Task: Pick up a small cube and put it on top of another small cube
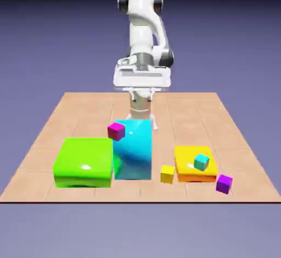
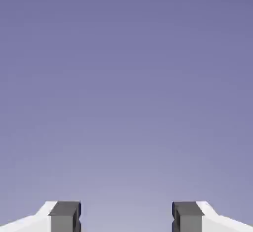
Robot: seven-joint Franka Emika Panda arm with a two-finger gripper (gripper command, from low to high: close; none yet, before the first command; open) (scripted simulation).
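1. The gripper (image 2: 126, 217) has its two grey fingertips (image 2: 65, 216) spread wide, with nothing between them.
2. The hand (image 1: 142, 78) is up beyond the tall blue block (image 1: 133, 150), seen above its top edge in the exterior view. The hand view shows only blue-violet backdrop, so the hand points outward, not straight down at the table (image 1: 181, 111).
3. The white Panda arm (image 1: 141, 29) rises beyond the blue block, folded, with a dark-sided joint out to the exterior view's right. The hand and forearm hide part of the arm's lower links.
4. In the exterior view the fingers are small and pale against the arm, hard to make out.
5. The magenta-pink cube (image 1: 116, 131) overlaps the blue block's upper left edge; what it rests on cannot be made out.
6. The large green block (image 1: 84, 162) is just left of the blue block; whether they touch is unclear.
7. The small yellow cube (image 1: 167, 174) is near the blue block, to its right.
8. Farther right of the blue block is the flat yellow-orange block (image 1: 187, 169), partly covered by the small cyan cube (image 1: 201, 162).
9. The small purple cube (image 1: 224, 184), the task's cube, is well right of the blue block, toward the near edge.
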